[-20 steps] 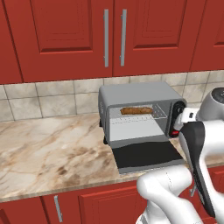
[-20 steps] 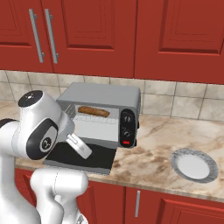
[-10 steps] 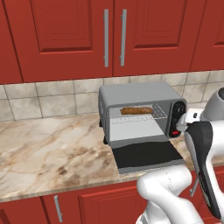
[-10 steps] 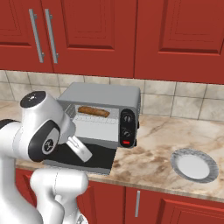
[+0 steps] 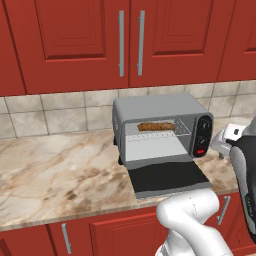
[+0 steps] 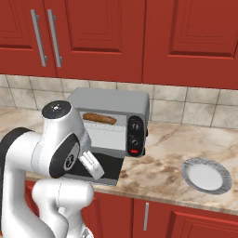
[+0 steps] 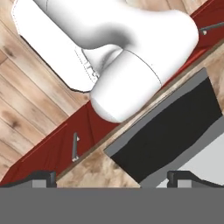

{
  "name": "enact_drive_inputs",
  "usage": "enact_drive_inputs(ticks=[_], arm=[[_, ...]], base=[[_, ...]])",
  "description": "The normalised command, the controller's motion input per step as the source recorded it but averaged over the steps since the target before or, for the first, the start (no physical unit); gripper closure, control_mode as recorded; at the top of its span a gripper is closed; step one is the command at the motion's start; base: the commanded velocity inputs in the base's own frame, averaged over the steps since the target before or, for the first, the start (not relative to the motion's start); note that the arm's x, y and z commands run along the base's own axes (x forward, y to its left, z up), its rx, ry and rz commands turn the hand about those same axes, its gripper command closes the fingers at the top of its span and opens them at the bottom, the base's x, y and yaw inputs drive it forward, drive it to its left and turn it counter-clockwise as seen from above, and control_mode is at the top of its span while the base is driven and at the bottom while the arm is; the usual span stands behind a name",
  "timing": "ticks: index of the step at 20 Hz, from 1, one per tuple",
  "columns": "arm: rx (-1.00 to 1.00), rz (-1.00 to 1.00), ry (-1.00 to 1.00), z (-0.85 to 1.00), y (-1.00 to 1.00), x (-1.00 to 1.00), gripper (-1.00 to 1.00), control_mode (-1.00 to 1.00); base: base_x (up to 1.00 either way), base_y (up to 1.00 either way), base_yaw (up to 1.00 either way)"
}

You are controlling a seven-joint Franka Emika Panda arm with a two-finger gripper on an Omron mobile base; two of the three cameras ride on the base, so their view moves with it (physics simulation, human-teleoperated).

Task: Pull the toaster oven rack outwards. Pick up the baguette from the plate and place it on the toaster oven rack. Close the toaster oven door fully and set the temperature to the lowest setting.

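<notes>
Kitchen: red cabinets (image 5: 75,40), marble counter (image 5: 55,175)

One toaster oven (image 5: 162,127), with one toaster oven door (image 5: 170,179), one toaster oven rack (image 5: 159,131), two knobs (image 5: 204,126), one red button (image 5: 201,152); one baguette (image 5: 155,127); one plate (image 6: 206,174).

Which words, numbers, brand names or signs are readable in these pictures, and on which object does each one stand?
No text can be read in any view.
The toaster oven has a black control panel with two knobs and a red button; any marks around them are too small to read.
The plate, the toaster oven door and the red cabinets carry no lettering.
</notes>
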Motion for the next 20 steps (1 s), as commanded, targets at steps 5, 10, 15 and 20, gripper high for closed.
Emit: enact_drive_inputs(ticks=[5,10,15,20], arm=[[0.16,-0.04,-0.03,-0.14,-0.15,-0.07,-1.0,-1.0],[0.17,-0.05,-0.06,-0.14,-0.13,-0.06,-1.0,-1.0],[0.19,-0.07,-0.05,-0.16,-0.17,-0.05,-1.0,-1.0],[0.21,-0.08,-0.05,-0.13,-0.22,-0.02,-1.0,-1.0]], base=[[0.0,0.0,0.0],[0.0,0.0,0.0],[0.0,0.0,0.0],[0.0,0.0,0.0]])
